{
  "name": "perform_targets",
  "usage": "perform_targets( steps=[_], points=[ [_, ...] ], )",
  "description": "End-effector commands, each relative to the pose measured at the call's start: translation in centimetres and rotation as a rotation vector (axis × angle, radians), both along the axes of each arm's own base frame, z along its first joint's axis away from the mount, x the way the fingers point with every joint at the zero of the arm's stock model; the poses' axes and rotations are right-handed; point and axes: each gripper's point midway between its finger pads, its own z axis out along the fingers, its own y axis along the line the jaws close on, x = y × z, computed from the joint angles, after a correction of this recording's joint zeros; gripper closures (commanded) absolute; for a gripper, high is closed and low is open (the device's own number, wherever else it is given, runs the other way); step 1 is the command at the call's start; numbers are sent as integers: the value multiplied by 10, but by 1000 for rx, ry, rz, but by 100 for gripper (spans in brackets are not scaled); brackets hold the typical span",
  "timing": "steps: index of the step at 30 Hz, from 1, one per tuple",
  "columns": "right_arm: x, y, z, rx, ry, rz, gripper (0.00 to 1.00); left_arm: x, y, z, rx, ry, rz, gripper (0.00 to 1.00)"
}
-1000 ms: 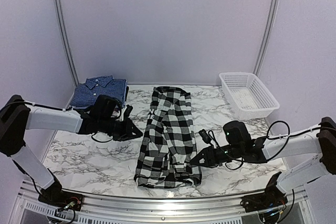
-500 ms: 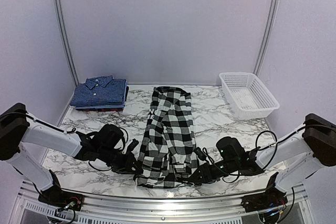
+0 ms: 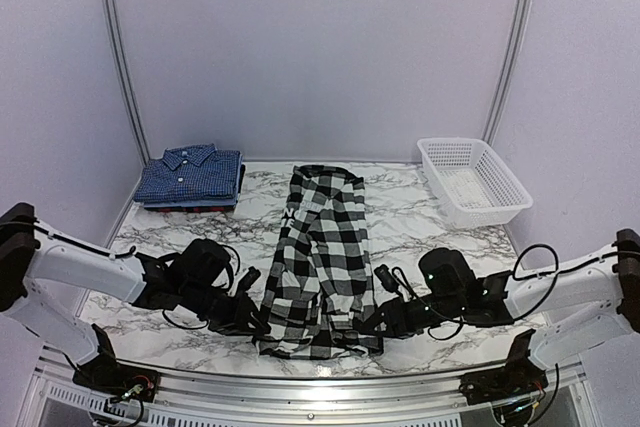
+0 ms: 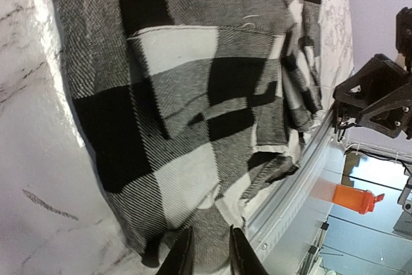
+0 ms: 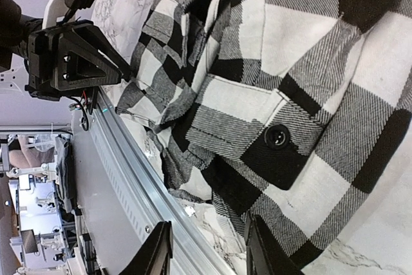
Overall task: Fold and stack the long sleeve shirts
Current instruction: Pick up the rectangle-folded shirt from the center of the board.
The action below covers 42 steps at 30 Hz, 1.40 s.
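Marble table: the checked shirt is lying lengthwise at centre, narrowed, hem nearest you. You're setting up the hem fold. Right gripper is gaping over its hem corner. Left gripper is sitting nearly closed, and I can't tell if it's gripping. Next: pinch both corners evenly.

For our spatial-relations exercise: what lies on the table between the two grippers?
The checked shirt's near hem lies between the left gripper and right gripper, clearest in the top view.
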Motion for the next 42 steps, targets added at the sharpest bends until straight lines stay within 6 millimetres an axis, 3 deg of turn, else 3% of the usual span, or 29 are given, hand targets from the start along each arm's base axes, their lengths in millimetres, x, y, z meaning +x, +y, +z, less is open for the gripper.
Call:
perform_targets(
  steps=[1,7,10,17,27,42],
  points=[
    [10,-13,7,-48,-27,-48,63,7,10,25,16,-66,14,78],
    [22,-35,5,-32,-21,-116,51,33,32,22,39,-77,78,65],
    [24,-35,3,-23,-18,-111,44,42,28,19,36,-90,55,60],
    [24,-32,-10,-18,11,-91,39,52,16,8,13,-78,3,54],
    [28,-22,-19,-3,40,-81,35,58,14,-12,62,-46,-1,53],
    [43,-15,-27,27,69,-95,36,59,4,-20,49,5,-7,58]
  ],
)
